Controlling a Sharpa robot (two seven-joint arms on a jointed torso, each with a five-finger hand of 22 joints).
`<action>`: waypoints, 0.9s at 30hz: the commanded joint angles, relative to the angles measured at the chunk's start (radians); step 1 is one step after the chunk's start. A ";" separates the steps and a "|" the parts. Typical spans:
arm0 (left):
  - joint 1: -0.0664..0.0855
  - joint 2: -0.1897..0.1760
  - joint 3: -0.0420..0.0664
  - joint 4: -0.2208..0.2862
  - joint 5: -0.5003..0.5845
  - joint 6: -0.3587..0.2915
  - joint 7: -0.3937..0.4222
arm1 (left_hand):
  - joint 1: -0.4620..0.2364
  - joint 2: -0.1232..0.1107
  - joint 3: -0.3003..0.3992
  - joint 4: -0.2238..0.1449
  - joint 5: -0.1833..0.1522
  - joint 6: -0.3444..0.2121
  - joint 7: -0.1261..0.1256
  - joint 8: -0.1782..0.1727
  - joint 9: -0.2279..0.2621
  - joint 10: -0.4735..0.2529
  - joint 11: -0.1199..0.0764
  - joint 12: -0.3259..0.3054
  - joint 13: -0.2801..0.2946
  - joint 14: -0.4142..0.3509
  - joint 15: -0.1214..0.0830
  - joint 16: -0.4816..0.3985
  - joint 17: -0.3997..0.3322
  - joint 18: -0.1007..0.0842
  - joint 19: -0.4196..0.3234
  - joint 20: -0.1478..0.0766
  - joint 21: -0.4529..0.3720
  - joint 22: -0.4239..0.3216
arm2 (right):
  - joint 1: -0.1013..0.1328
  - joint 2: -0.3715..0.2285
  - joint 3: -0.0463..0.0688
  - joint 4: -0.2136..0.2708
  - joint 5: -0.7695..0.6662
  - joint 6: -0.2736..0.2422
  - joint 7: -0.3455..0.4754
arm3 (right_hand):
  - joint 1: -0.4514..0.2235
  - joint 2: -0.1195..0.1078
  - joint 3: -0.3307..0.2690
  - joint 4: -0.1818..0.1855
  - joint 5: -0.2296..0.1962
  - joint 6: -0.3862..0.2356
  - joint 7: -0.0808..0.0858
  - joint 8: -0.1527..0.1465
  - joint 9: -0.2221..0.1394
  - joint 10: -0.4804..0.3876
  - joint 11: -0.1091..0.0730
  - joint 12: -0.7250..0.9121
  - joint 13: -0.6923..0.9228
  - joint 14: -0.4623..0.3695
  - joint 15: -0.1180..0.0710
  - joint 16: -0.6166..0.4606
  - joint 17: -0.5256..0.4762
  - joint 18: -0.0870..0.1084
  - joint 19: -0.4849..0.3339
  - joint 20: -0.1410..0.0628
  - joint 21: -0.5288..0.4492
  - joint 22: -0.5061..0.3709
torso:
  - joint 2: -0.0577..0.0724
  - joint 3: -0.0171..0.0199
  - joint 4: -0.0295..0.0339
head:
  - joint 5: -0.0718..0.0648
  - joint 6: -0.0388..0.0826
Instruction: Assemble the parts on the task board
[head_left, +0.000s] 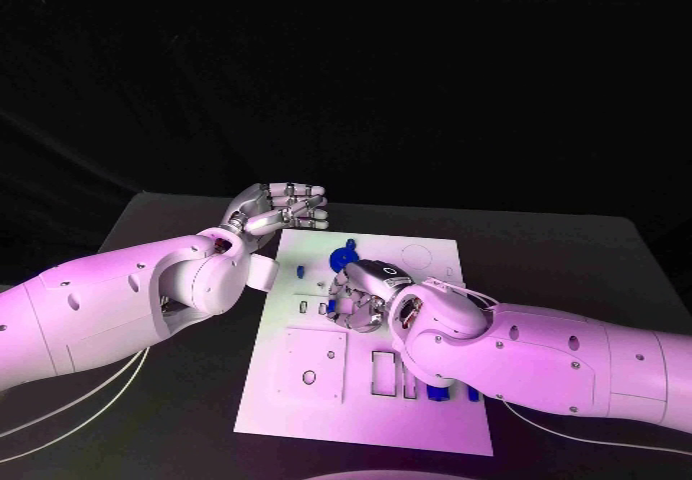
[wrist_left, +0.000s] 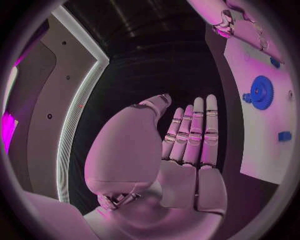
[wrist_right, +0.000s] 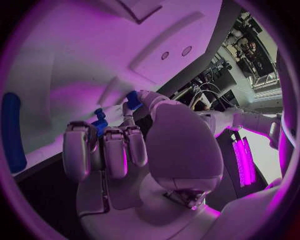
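Black tabletop carries the flat white task board (head_left: 310, 385) at its middle. Over the board's centre, the right hand (head_left: 361, 298) sits fingers-down, curled over a small blue part (wrist_right: 100, 125); it seems to pinch that part in the air above the board, though the grip itself is half hidden. A round blue gear (wrist_left: 261, 92) stands near the board's far edge. Beside the board's far left corner the left hand (head_left: 277, 210) hangs with fingers straight and together, holding nothing. One risk: the small part could tilt or slip from the fingertips, since the curled fingers hide its seat.
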 joint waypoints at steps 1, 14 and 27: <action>0.000 0.001 0.001 0.002 0.002 0.018 0.003 | -0.004 0.002 0.007 0.001 -0.004 0.000 0.029 -0.005 -0.002 0.003 0.003 -0.004 0.001 -0.001 0.006 -0.007 0.001 0.011 -0.006 -0.002 0.005 -0.001 | -0.002 0.001 -0.001 -0.001 -0.013 0.000 0.003 | -0.002 -0.008 -0.009 -0.001 0.001 -0.008 0.002 -0.008 -0.002 0.038 0.008 -0.007 0.170 0.088 0.007 0.001 0.171 0.004 -0.006 0.003 -0.008 0.120 | 0.000 0.0003 -0.0008 | 0.001 0.000; 0.000 -0.001 0.001 0.002 0.002 0.018 0.002 | -0.004 0.002 0.007 0.001 -0.004 0.000 0.029 -0.005 -0.002 0.003 0.003 -0.004 0.001 -0.001 0.006 -0.007 0.001 0.011 -0.006 -0.002 0.005 -0.001 | -0.002 0.001 -0.001 0.002 -0.007 -0.001 0.024 | -0.005 -0.034 -0.054 0.000 0.001 -0.070 0.024 -0.040 -0.017 0.015 0.028 -0.037 0.144 0.086 0.025 -0.001 0.164 0.007 -0.014 0.019 -0.023 0.112 | 0.000 0.0003 -0.0004 | -0.003 0.002; 0.000 -0.002 0.001 0.000 0.002 0.018 0.001 | -0.004 0.001 0.009 -0.002 -0.004 0.000 0.029 -0.006 -0.002 0.002 0.003 -0.004 0.001 -0.002 0.006 -0.009 0.002 0.010 -0.007 -0.002 0.006 -0.001 | -0.002 -0.037 -0.001 0.047 0.005 -0.081 0.044 | 0.057 0.026 -0.399 0.052 0.011 -0.162 0.054 -0.074 -0.062 -0.011 0.057 -0.060 0.117 0.087 0.052 0.001 0.170 0.009 -0.016 0.047 -0.036 0.112 | -0.001 0.0009 0.0001 | -0.002 0.002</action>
